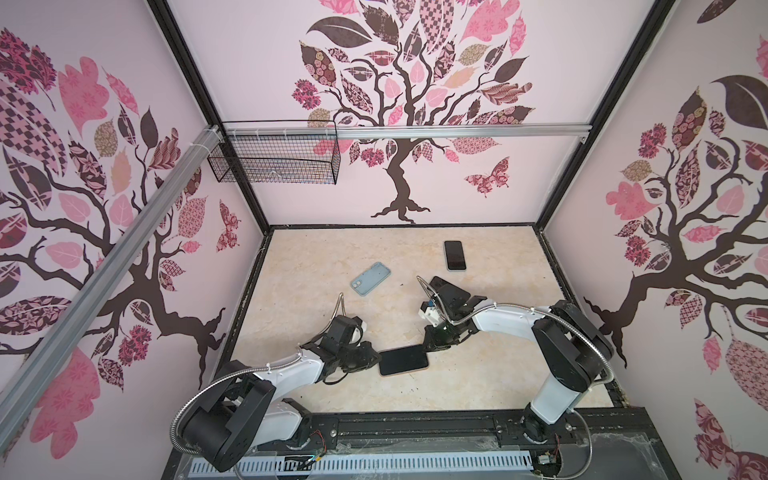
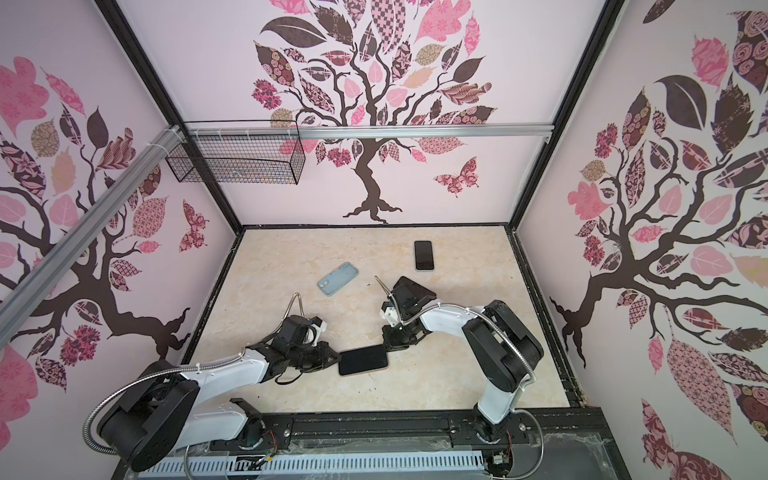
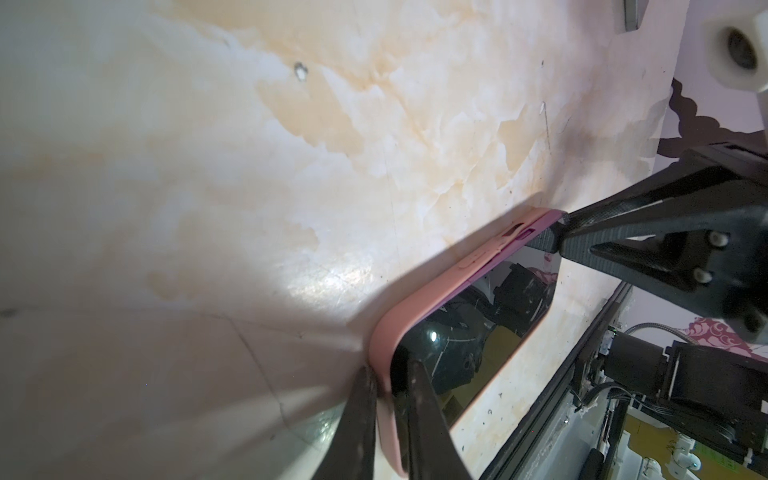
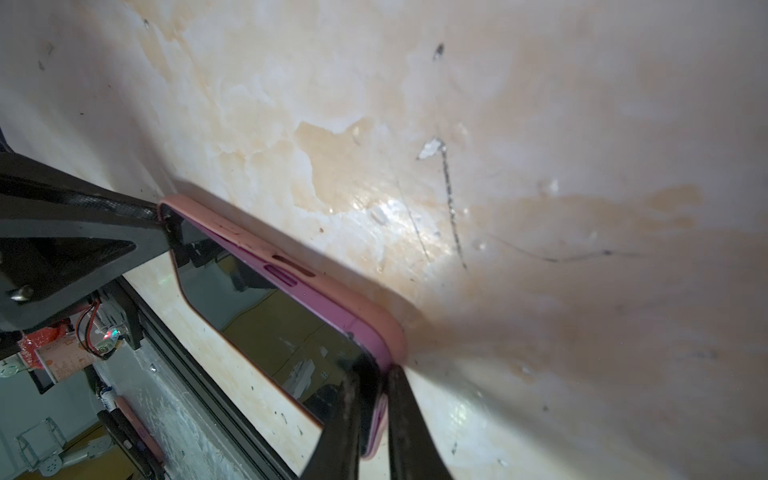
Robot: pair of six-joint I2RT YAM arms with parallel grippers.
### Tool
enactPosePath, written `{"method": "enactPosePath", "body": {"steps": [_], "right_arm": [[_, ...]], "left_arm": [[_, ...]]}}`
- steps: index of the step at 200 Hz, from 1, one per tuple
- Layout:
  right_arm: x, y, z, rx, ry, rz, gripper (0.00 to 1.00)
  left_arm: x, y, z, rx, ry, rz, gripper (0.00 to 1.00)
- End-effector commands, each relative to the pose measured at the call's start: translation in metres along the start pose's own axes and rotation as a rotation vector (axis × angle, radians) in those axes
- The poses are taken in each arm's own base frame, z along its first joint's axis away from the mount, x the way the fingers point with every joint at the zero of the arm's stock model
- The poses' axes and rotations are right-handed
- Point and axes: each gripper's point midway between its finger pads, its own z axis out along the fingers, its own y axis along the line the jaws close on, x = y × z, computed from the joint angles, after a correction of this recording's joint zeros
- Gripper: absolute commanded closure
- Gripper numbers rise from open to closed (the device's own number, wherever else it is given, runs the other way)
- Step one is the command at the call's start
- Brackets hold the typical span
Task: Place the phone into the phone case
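Marble-look tabletop [image 1: 316,386], cream. Black wire basket [image 1: 274,166], far-left rail. I see the left gripper [image 1: 372,360] clenched on the left end of the pink case [image 3: 415,309], and the right gripper [image 1: 429,348] clenched on its far-right corner. The phone [image 1: 403,360] sits screen-up in that case, near centre. Button cut-outs show only in the wrist views. A light-blue case [image 1: 371,279] and a second phone [image 1: 454,255] lie farther back in both top views.

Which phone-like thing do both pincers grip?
The pink-cased phone: left pincer and right pincer clamp its ends; the blue one and black one lie free.
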Motion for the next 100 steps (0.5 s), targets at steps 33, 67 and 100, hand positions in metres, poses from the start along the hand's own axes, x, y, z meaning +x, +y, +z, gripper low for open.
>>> {"method": "enactPosePath", "body": {"steps": [33,67,100], "right_arm": [[0.048,-0.033,0.082,0.186,0.149,-0.063,0.87],[0.054,-0.043,0.091,0.216,0.161,-0.045,0.88],[0.061,-0.049,0.099,0.233,0.174,-0.034,0.89]], "left_arm": [[0.007,-0.001,0.012,0.027,0.009,0.048,0.88],[0.006,-0.002,0.012,0.027,0.008,0.048,0.88],[0.006,-0.002,0.012,0.028,0.007,0.047,0.89]]}}
